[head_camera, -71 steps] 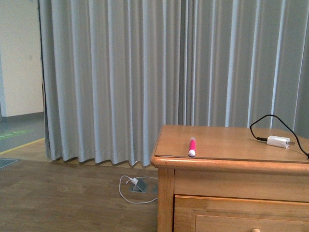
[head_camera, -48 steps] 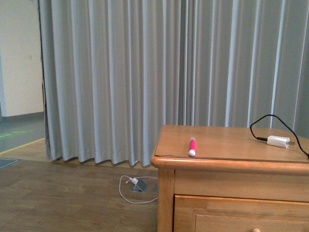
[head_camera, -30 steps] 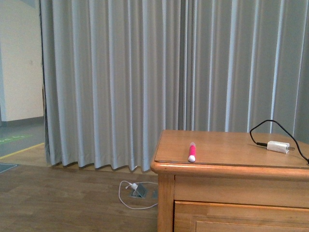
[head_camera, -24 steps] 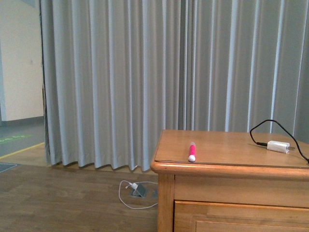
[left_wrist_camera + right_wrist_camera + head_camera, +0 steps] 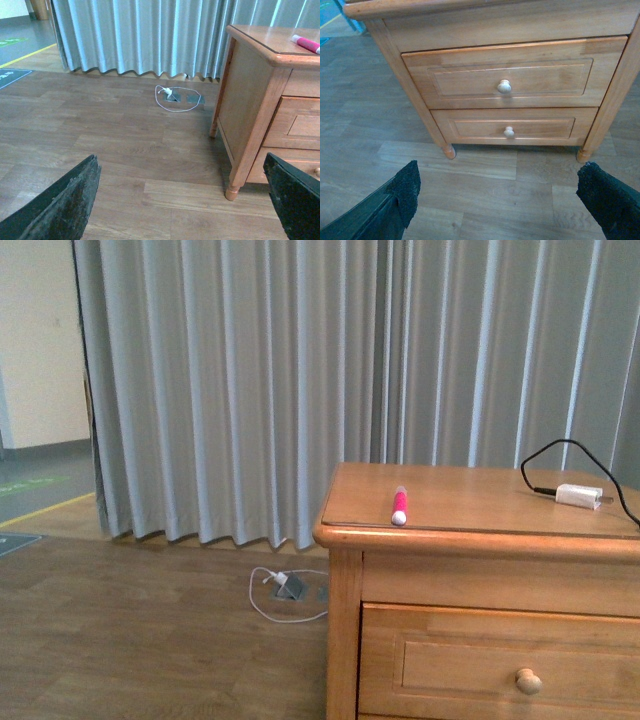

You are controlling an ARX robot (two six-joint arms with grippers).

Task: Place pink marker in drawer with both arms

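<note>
Drawer (image 5: 450,665) sits higher in view — left hand (image 5: 180,160), right hand (image 5: 497,170) splayed, empty

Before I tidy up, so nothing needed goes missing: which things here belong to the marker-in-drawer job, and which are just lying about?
For the job: pink marker; upper drawer, shut; left gripper and right gripper, both open.
Lying about: white charger plug with black cable; lower drawer; white cable on the floor.
</note>
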